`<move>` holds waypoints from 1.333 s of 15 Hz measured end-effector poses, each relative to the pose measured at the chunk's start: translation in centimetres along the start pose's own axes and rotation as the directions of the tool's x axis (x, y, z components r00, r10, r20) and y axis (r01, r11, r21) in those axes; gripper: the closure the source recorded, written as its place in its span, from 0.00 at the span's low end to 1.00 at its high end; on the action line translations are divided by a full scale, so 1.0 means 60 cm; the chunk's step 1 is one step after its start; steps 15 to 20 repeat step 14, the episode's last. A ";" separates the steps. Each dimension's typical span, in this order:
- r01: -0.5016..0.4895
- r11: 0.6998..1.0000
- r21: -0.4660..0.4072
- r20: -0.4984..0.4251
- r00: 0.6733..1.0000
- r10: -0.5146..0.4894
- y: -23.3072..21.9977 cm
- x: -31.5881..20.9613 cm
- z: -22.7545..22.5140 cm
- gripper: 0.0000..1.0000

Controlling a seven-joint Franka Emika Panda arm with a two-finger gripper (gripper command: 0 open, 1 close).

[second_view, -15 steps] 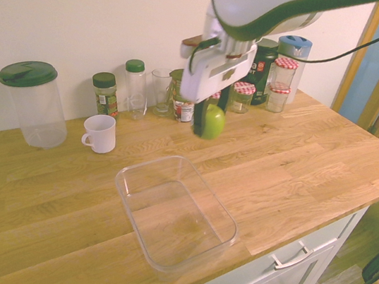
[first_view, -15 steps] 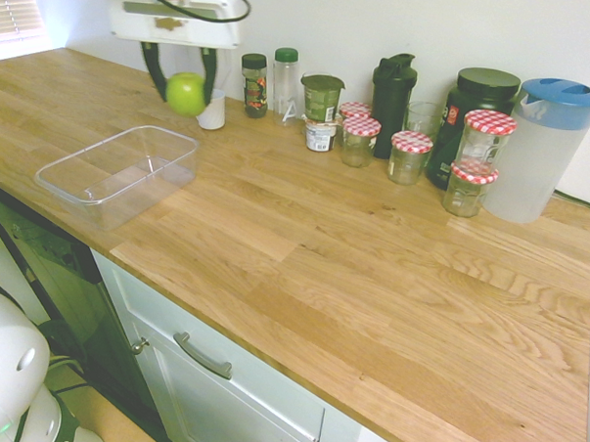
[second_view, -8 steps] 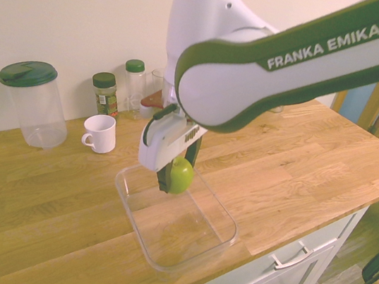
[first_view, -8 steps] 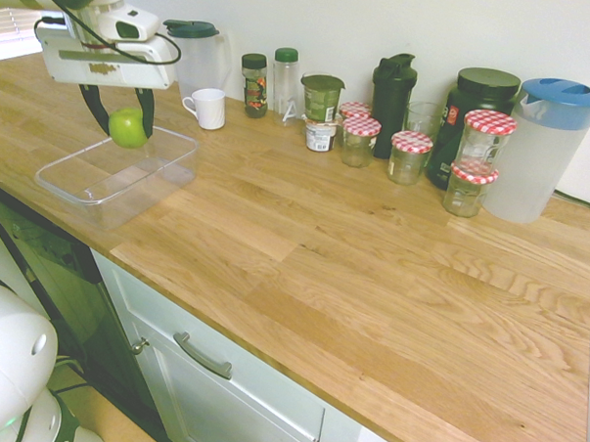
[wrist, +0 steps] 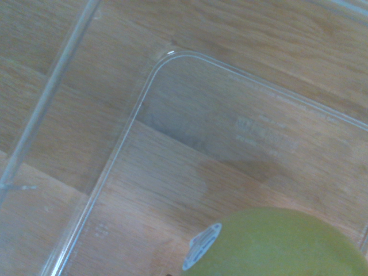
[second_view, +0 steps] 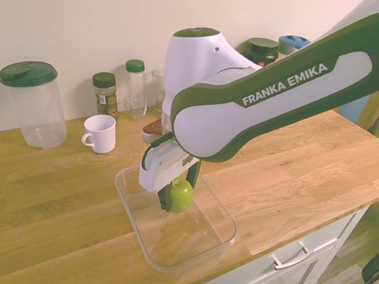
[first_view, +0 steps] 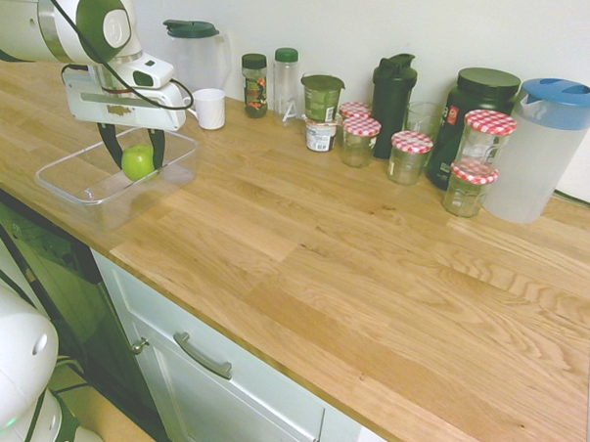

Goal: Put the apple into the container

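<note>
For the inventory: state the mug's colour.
White; the mug shows best in the second exterior view.

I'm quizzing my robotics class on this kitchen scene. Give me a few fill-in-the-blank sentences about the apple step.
1. The hand is shut on the green ____.
2. The hand hangs over the clear plastic ____.
3. The mug beside the tub is ____ in colour.

Missing words: apple; container; white.

"FRANKA EMIKA" on arm (second_view: 282, 92)
</note>
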State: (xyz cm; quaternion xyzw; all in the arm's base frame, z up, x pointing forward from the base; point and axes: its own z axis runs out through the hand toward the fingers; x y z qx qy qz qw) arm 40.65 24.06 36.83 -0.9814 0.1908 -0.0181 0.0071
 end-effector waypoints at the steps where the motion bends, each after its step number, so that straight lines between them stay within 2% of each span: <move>1: 0.000 1.000 -0.004 0.002 1.000 0.000 0.001 0.002 0.004 0.00; 8: 0.000 1.000 -0.006 -0.004 1.000 0.000 -0.002 0.012 0.003 0.00; 9: -0.014 1.000 0.003 -0.007 1.000 0.014 -0.001 0.023 -0.012 0.00; 11: -0.074 0.997 0.022 -0.008 0.997 0.074 0.029 0.077 -0.105 0.00; 13: -0.175 0.984 0.034 -0.015 0.984 0.176 0.130 0.151 -0.218 0.00; 14: -0.249 0.968 0.026 -0.008 0.968 0.249 0.203 0.185 -0.248 0.00; 20: -0.249 0.968 0.026 -0.008 0.968 0.249 0.203 0.185 -0.248 0.00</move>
